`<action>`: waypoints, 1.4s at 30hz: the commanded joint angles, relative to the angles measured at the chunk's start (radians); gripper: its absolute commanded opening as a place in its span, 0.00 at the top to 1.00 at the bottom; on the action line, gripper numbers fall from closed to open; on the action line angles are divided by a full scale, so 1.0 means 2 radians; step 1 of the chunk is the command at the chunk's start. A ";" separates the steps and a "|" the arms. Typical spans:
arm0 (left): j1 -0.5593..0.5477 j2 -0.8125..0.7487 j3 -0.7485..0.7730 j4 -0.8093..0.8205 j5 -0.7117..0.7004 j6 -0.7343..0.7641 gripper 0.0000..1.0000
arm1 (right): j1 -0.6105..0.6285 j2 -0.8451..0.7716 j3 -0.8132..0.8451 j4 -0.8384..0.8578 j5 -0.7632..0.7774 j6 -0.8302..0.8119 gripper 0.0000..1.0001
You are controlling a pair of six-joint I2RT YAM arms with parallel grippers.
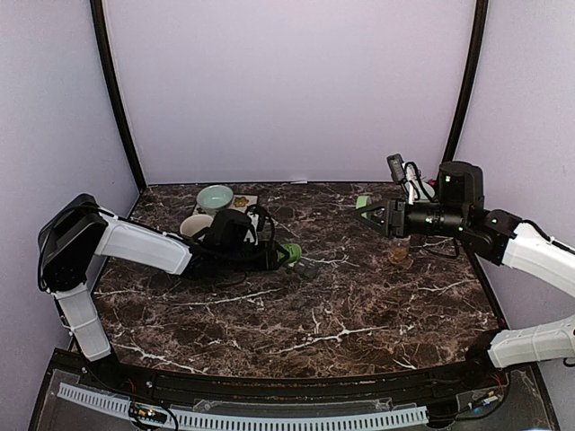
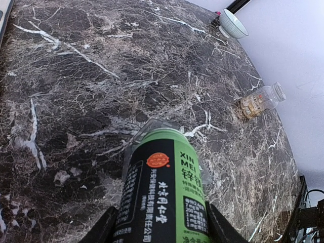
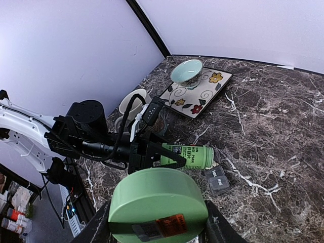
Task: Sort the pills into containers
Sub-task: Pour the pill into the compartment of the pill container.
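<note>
Both hands loaded: bottle on the left, lid on the right.
left hand [image 2: 159,225] pinches a green cylindrical bottle with a black label [image 2: 162,187], held lying level, mouth just beside the small dark grey plastic compartment strip [image 3: 218,178], which sits near table [image 1: 359,314] centre. right hand [image 3: 157,230] pinches a pale green round lid [image 3: 157,200] in the air toward the right edge. small clear jar [image 2: 266,97] stands near the right edge, with tan-yellow pills [image 2: 249,107] inside, too small to tell apart. pale teal bowl [image 1: 216,197] and white mug [image 1: 194,224] sit in the far left corner.
</note>
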 commanded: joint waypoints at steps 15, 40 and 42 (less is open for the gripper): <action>-0.004 -0.029 -0.102 0.186 0.019 -0.056 1.00 | -0.003 -0.012 -0.004 0.006 -0.006 0.004 0.74; -0.004 -0.035 -0.155 0.292 0.022 -0.083 1.00 | -0.003 -0.019 0.000 -0.007 -0.008 0.009 0.75; -0.002 -0.036 -0.162 0.313 0.028 -0.090 1.00 | -0.003 -0.018 0.001 -0.007 -0.011 0.009 0.75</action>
